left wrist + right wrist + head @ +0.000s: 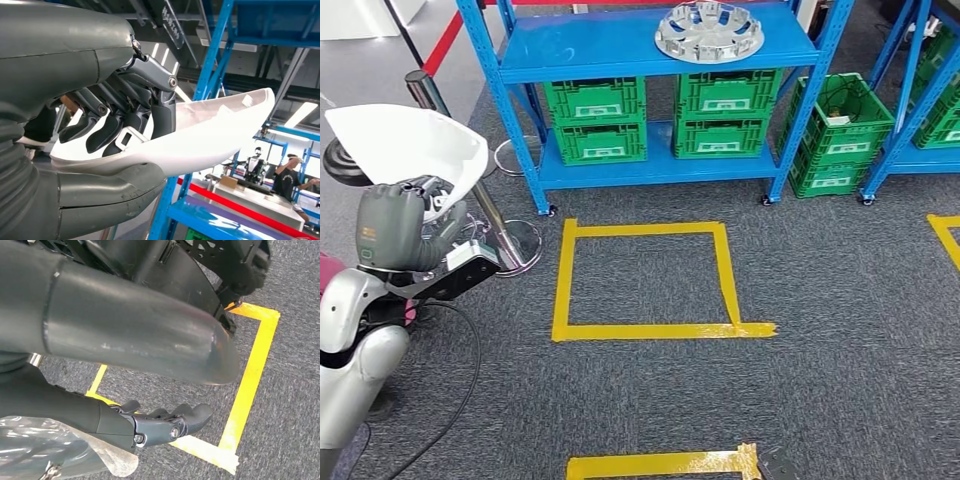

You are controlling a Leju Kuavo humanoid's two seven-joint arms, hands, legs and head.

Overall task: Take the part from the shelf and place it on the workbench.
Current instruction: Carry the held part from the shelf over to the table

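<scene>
At the far left of the head view, the robot's left hand is raised at the end of its silver arm and holds a smooth white curved plastic shell part. The left wrist view shows this closely: the dark fingers press into the hollow side of the white part while the thick grey thumb lies under it, so the hand is clamped on the part. The part is in the air, well apart from the shelf.

Just right of the hand stands a chrome stanchion post on a round base, with a red barrier belt running up from it. A black cable loops over the grey carpet floor below the arm.

In the middle, a square of yellow tape is stuck on the carpet in front of a blue metal shelf rack. A silver round wheel cover lies on its upper board. Four green plastic crates are stacked in two pairs on the lower board.

Further right, another green crate sits on the floor beside the rack, near a second blue rack.

In the right wrist view, the right hand hangs above the carpet and yellow tape, its dark fingers loosely apart and holding nothing.
</scene>
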